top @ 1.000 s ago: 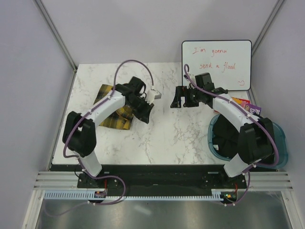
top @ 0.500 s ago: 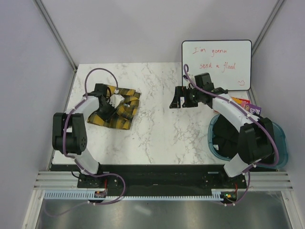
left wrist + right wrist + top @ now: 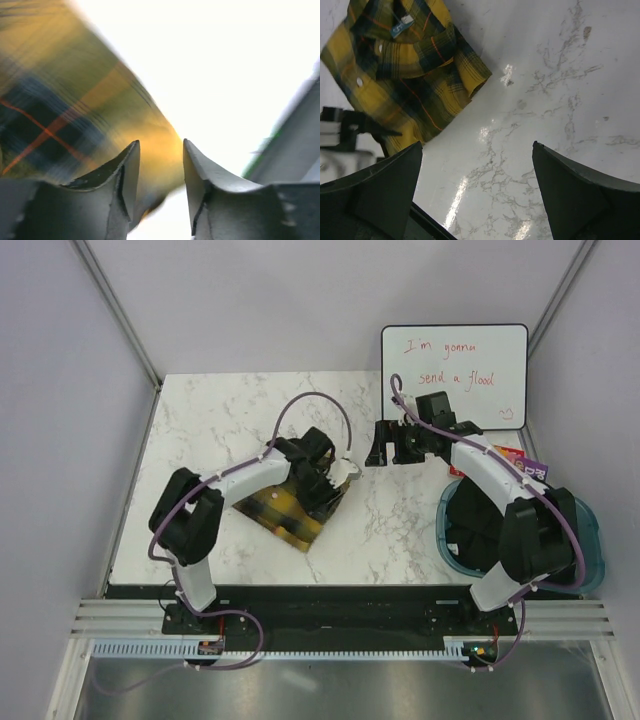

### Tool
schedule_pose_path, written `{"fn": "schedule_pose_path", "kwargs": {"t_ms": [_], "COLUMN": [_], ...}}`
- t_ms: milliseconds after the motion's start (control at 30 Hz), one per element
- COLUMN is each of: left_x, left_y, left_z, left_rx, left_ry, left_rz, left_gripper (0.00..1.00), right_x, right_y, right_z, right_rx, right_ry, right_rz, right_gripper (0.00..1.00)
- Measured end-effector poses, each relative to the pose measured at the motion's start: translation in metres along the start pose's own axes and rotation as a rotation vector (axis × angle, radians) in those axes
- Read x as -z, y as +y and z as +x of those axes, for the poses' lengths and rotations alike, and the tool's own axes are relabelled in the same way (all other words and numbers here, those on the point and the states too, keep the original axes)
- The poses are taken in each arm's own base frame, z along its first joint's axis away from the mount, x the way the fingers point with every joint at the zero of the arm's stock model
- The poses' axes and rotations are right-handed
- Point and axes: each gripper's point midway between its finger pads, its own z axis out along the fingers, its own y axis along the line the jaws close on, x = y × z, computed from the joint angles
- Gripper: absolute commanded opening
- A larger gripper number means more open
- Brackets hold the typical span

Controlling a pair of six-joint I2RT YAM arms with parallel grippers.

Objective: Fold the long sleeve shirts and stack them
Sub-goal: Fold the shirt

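Observation:
One yellow-and-black plaid long sleeve shirt (image 3: 280, 510) lies folded in a compact bundle on the marble table, left of centre. My left gripper (image 3: 335, 480) is at its right edge. In the blurred left wrist view the plaid cloth (image 3: 60, 110) runs between the partly open fingers of that gripper (image 3: 160, 145). My right gripper (image 3: 378, 452) hovers over bare table to the right of the shirt, with its jaws wide apart and empty (image 3: 477, 145). The right wrist view shows the shirt's collar, label and white buttons (image 3: 405, 75) at upper left.
A whiteboard (image 3: 455, 375) with red handwriting leans at the back right. A teal basket (image 3: 597, 550) with dark contents sits at the right edge under the right arm, with a colourful packet (image 3: 520, 462) behind it. Grey walls enclose the table (image 3: 400, 530).
The left arm swung from the far left to the centre, and the shirt bundle moved with it, right and nearer. The right gripper shifted slightly right and stayed open.

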Motion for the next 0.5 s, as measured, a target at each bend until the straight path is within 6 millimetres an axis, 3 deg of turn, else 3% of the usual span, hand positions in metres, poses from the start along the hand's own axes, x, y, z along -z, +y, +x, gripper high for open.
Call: {"fn": "schedule_pose_path", "kwargs": {"t_ms": [67, 100, 133, 200, 267, 367, 433, 500], "left_x": [0.015, 0.026, 0.044, 0.082, 0.116, 0.137, 0.129, 0.114], "left_y": [-0.035, -0.035, -0.026, 0.017, 0.068, 0.120, 0.128, 0.123], "left_z": [-0.033, -0.044, -0.055, -0.062, -0.049, -0.008, 0.020, 0.040], "left_rx": [0.005, 0.022, 0.058, 0.151, 0.265, 0.440, 0.531, 0.584], "left_ry": [-0.073, -0.111, -0.168, -0.275, -0.351, -0.382, -0.353, -0.312], "left_rz": [0.107, 0.119, 0.125, 0.056, -0.040, -0.123, -0.118, -0.087], "left_gripper": [0.50, 0.52, 0.52, 0.52, 0.52, 0.51, 0.51, 0.53], "right_x": [0.005, 0.007, 0.009, 0.010, 0.010, 0.007, 0.002, -0.005], "right_y": [-0.009, -0.013, -0.016, -0.021, -0.022, -0.017, -0.011, -0.004], "right_z": [-0.005, -0.009, -0.012, -0.013, -0.011, -0.005, 0.005, 0.016], "right_rx": [0.000, 0.005, 0.008, 0.012, 0.016, 0.026, 0.037, 0.052], "right_ry": [-0.011, -0.019, -0.027, -0.031, -0.021, -0.003, 0.024, 0.059], "right_rz": [0.024, 0.035, 0.045, 0.057, 0.057, 0.031, 0.007, -0.019], "right_gripper": [0.98, 0.98, 0.98, 0.98, 0.90, 0.71, 0.65, 0.60]}}
